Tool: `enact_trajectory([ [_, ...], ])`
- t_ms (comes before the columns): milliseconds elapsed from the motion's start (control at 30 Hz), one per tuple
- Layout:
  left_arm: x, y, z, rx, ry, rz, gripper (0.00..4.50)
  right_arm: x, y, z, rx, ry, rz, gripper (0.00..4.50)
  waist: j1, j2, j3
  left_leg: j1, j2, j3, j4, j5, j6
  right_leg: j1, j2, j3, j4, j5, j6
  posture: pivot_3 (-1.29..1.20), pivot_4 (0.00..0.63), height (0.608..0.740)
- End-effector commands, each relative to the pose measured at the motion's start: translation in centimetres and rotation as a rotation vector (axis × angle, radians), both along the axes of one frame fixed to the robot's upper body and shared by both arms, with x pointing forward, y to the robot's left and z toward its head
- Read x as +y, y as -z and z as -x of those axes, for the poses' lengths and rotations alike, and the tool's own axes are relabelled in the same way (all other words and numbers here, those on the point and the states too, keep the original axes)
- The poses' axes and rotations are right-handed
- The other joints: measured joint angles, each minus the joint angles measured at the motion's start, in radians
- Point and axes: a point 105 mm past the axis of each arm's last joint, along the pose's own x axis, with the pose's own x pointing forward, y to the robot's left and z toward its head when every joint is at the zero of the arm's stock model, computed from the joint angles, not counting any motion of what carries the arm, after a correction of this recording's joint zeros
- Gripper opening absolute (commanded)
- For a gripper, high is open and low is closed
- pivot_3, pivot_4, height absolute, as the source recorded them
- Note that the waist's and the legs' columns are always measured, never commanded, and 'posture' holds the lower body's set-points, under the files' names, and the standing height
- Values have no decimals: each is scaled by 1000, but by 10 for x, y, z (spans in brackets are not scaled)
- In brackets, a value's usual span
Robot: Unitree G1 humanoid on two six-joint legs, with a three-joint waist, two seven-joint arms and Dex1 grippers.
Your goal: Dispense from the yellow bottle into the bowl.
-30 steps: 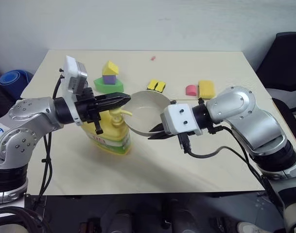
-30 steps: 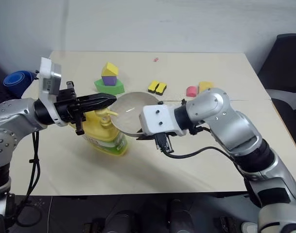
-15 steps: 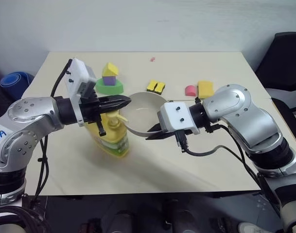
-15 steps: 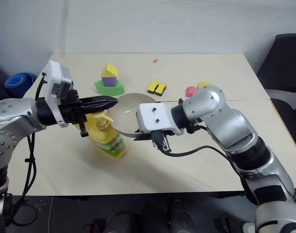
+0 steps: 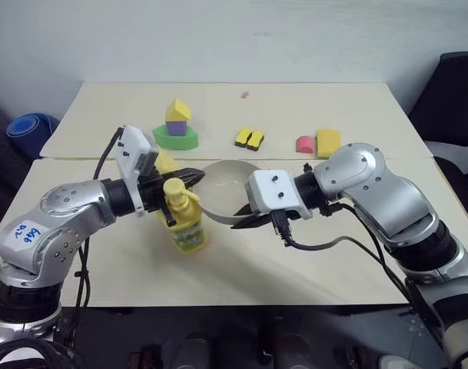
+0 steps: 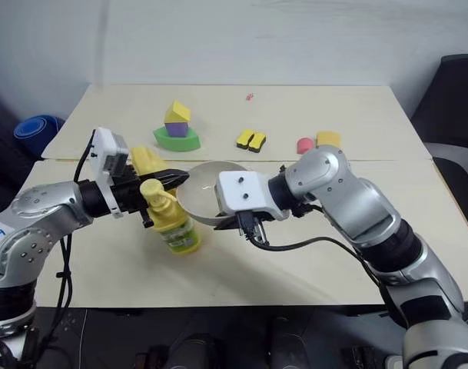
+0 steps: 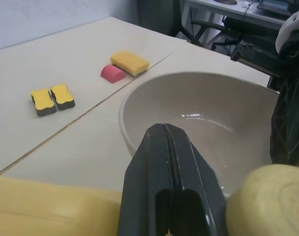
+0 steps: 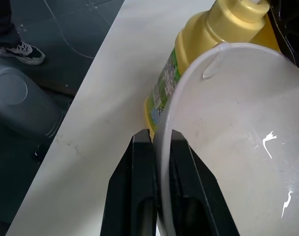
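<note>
A beige tabletop (image 5: 310, 261) with foam blocks (image 5: 249, 138) toward its far edge (dark chair beside). Mid-table, the closed left gripper (image 5: 194, 176) now sits lower over the yellow bottle (image 5: 186, 223); the right gripper (image 5: 245, 221) pinches the bowl (image 5: 227, 178) rim.

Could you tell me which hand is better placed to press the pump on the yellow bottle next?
Probably the left. The left hand, fingers shut, sits right beside the pump of the yellow bottle, while the right hand is clamped on the rim of the bowl.

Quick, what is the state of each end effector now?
Left end effector: closed, holding nothing.
Right end effector: closed on the bowl rim.
</note>
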Motion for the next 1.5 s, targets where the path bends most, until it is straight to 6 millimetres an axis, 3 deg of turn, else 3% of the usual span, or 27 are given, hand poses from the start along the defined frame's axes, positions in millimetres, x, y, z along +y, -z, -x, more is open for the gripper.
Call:
enact_trajectory([
  [33,12,-6,-8,-21,-48,8,9,-4,-14,-1,-83,-11,-56,0,-2,0,0,0,0,0,0,0,0,0,0,0,0,0,0,0,150,740],
  [333,13,-46,-4,-135,19,93,9,-20,-7,0,-122,-15,-59,0,-2,-5,3,-1,1,0,0,0,0,-1,1,-2,-2,0,0,0,150,740],
  [700,23,-73,18,-182,126,81,9,-4,-12,23,-26,-97,-65,0,-3,-7,4,-2,1,0,-1,0,0,-1,1,-4,-3,0,0,0,150,740],
  [967,7,-55,33,-77,169,33,9,11,-17,15,-28,-79,-77,0,-3,-7,5,-2,1,-1,-1,0,0,-1,0,-2,-3,0,0,0,150,740],
  [1233,4,-36,33,-3,111,-13,9,10,-17,14,-30,-78,-47,0,-4,-7,5,-2,1,-1,-1,0,0,-1,0,-1,-3,0,0,0,150,740],
  [1500,6,-44,41,-35,130,29,9,3,-17,28,-25,-148,-14,0,-4,-7,5,-2,1,-1,-1,0,0,-1,0,-1,-3,0,0,0,150,740],
])
